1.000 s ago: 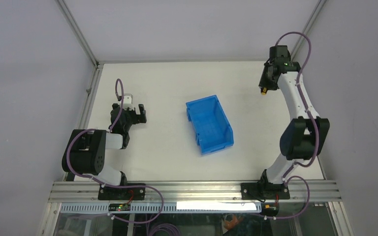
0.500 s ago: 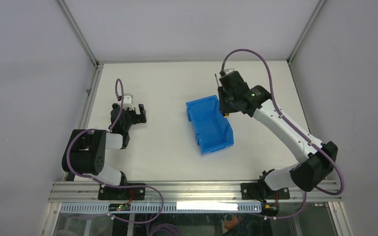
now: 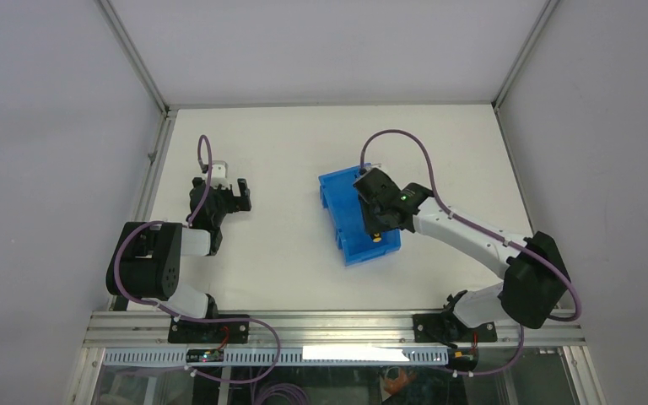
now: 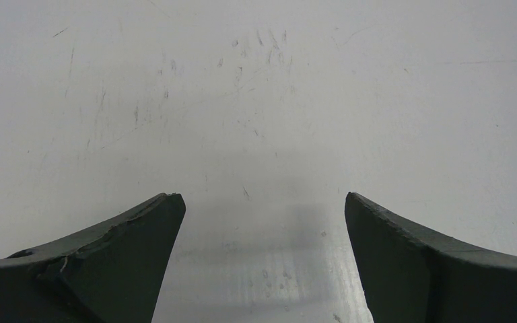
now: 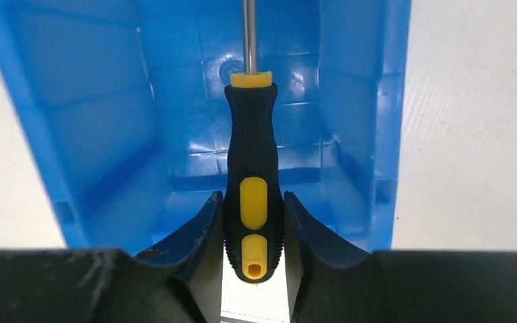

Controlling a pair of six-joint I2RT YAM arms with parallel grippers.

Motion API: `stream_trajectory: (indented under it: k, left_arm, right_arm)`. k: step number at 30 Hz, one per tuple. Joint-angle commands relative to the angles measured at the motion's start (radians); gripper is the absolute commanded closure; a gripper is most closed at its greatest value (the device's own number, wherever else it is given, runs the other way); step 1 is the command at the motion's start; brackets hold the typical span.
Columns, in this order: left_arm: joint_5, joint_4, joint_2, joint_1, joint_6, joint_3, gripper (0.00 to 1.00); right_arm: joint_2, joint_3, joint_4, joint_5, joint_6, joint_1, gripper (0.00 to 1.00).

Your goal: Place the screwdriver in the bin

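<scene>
The blue bin (image 3: pixel 348 207) stands at the table's middle, its sloped front toward the near edge. My right gripper (image 3: pixel 375 229) hangs over the bin's near right part, shut on the screwdriver (image 5: pixel 253 175). In the right wrist view the black-and-yellow handle is clamped between both fingers, and its thin shaft points into the bin (image 5: pixel 94 101) above its floor. The handle's yellow butt end (image 3: pixel 375 239) shows in the top view. My left gripper (image 3: pixel 229 196) rests open and empty on the table at the left; it also shows in the left wrist view (image 4: pixel 262 202).
Metal frame rails run along the table's left and back edges (image 3: pixel 159 143). White table surface (image 3: pixel 278 245) lies between the left gripper and the bin. The right arm's purple cable (image 3: pixel 396 139) arches above the bin.
My right arm swung from the far right corner leftward and toward the near edge, carrying the screwdriver over the bin and lowering it into the bin's near part. The left arm has not moved.
</scene>
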Motion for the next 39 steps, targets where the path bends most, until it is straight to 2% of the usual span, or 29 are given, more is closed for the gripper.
stream_trajectory:
  k: [1, 8, 12, 16, 20, 24, 29, 30, 32, 33, 39]
  left_arm:
    - [0.02, 0.027, -0.028, 0.002, -0.018, 0.019, 0.01]
    - [0.02, 0.027, -0.028, 0.002, -0.017, 0.019, 0.01]
    - [0.02, 0.026, -0.028, 0.003, -0.017, 0.019, 0.01]
    - [0.019, 0.027, -0.028, 0.003, -0.017, 0.019, 0.01]
    - [0.02, 0.027, -0.028, 0.002, -0.017, 0.019, 0.01]
    - [0.019, 0.026, -0.029, 0.002, -0.017, 0.019, 0.01]
    - [0.019, 0.027, -0.029, 0.003, -0.017, 0.019, 0.01]
    - [0.02, 0.027, -0.029, 0.004, -0.017, 0.019, 0.01]
    - [0.019, 0.026, -0.028, 0.003, -0.018, 0.019, 0.01]
    - [0.019, 0.026, -0.029, 0.003, -0.017, 0.019, 0.01]
    - [0.02, 0.027, -0.028, 0.004, -0.018, 0.019, 0.01]
  right_arm:
    - [0.004, -0.058, 0.148, 0.002, 0.033, 0.009, 1.0]
    - [0.095, -0.08, 0.208, 0.049, 0.044, 0.008, 0.86]
    - [0.128, -0.076, 0.203, 0.068, 0.065, 0.008, 0.64]
    - [0.129, -0.057, 0.173, 0.086, 0.077, 0.009, 0.53]
    - [0.088, -0.013, 0.123, 0.113, 0.071, 0.009, 0.44]
    - [0.027, 0.062, 0.038, 0.174, 0.051, 0.007, 0.24]
    - [-0.077, 0.132, -0.018, 0.281, 0.017, -0.007, 0.18]
    - [-0.092, 0.137, -0.018, 0.281, 0.009, -0.025, 0.16]
    - [-0.113, 0.157, -0.032, 0.275, 0.004, -0.091, 0.03]
    - [-0.121, 0.162, -0.036, 0.269, 0.008, -0.115, 0.01]
    - [-0.138, 0.121, 0.05, 0.113, -0.021, -0.465, 0.01]
